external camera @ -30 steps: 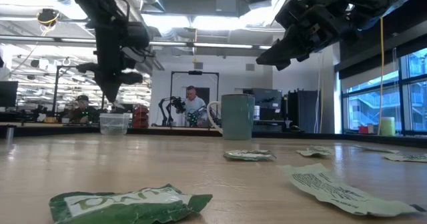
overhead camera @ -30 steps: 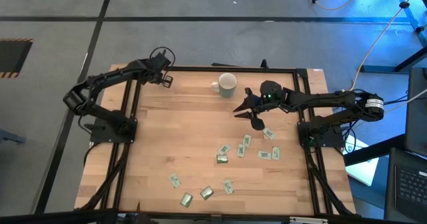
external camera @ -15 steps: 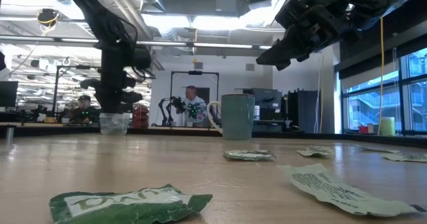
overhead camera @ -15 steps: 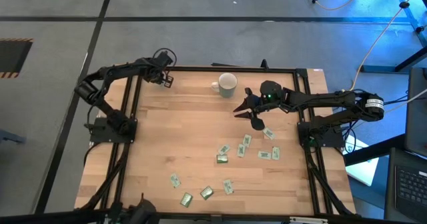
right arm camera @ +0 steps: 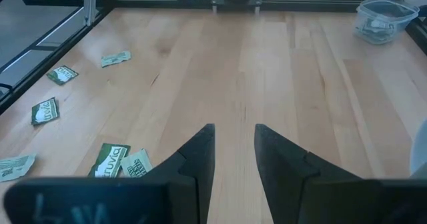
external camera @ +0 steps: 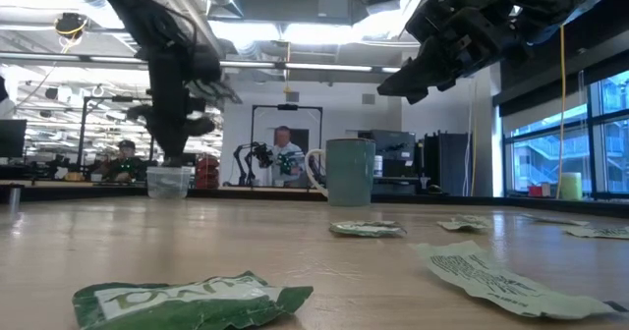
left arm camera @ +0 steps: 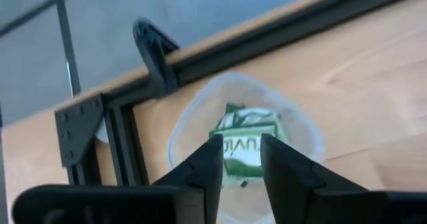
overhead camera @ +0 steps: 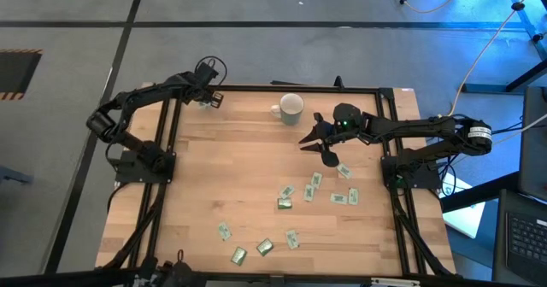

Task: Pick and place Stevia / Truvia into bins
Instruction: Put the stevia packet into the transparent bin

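Observation:
The clear plastic cup (overhead camera: pixel 213 102) stands at the table's far left corner, also seen in the low view (external camera: pixel 167 181). My left gripper (left arm camera: pixel 241 147) hovers just above it, pointing down, fingers slightly open. One green and white sachet (left arm camera: pixel 252 125) lies inside the cup (left arm camera: pixel 297 127), below the fingertips. The pale mug (overhead camera: pixel 291 108) stands at the far edge, near the middle. My right gripper (overhead camera: pixel 311 138) hangs open in the air to the right of the mug, holding nothing. Several sachets (overhead camera: pixel 312 184) lie flat on the table's near right half.
A black metal frame (overhead camera: pixel 256 88) runs round the table's edges, close beside the cup. More sachets lie near the front edge (overhead camera: pixel 263 247) and close to the low camera (external camera: pixel 187 301). Bare wood (overhead camera: pixel 222 167) spreads over the table's left and middle. People sit in the room beyond.
My left gripper has stayed over the clear cup and shifted slightly toward the far edge, while the left arm's elbow swung in toward the table and back out. My right arm and the sachets on the table have kept still.

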Controlling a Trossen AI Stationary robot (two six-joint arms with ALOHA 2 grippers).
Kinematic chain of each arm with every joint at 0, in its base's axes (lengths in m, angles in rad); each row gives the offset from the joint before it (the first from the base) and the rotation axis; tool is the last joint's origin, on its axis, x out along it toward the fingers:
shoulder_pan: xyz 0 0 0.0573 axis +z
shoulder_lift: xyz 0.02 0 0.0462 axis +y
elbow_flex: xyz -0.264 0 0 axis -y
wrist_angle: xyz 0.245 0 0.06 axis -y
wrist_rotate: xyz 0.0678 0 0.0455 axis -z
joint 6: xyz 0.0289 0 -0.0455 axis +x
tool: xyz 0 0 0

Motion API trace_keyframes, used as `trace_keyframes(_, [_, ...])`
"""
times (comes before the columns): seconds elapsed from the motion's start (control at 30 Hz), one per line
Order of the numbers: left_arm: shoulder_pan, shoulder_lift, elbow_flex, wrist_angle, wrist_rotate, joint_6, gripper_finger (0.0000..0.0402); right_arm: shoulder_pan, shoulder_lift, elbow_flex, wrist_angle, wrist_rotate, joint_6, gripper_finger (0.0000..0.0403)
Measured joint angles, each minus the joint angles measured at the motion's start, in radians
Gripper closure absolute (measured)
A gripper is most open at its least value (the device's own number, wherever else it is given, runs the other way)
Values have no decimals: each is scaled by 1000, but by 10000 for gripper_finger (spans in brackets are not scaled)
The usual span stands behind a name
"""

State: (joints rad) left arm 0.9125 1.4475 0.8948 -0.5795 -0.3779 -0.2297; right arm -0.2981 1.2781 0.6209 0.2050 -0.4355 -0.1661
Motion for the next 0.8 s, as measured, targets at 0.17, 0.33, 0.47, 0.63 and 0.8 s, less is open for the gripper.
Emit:
trace_keyframes(0.17, [-38,-86,0,22,13,44,310,0,0,0,0,0,0,293])
trace_keyframes(0.33, [-104,-160,0,65,153,142,311,0,0,0,1,0,0,293])
trace_keyframes(0.47, [-177,-192,0,76,373,258,314,0,0,0,1,0,0,293])
trace_keyframes(0.63, [-310,-194,0,50,616,359,321,0,0,0,1,0,0,293])
trace_keyframes(0.8, [-493,-194,0,2,667,390,326,0,0,0,1,0,0,293])
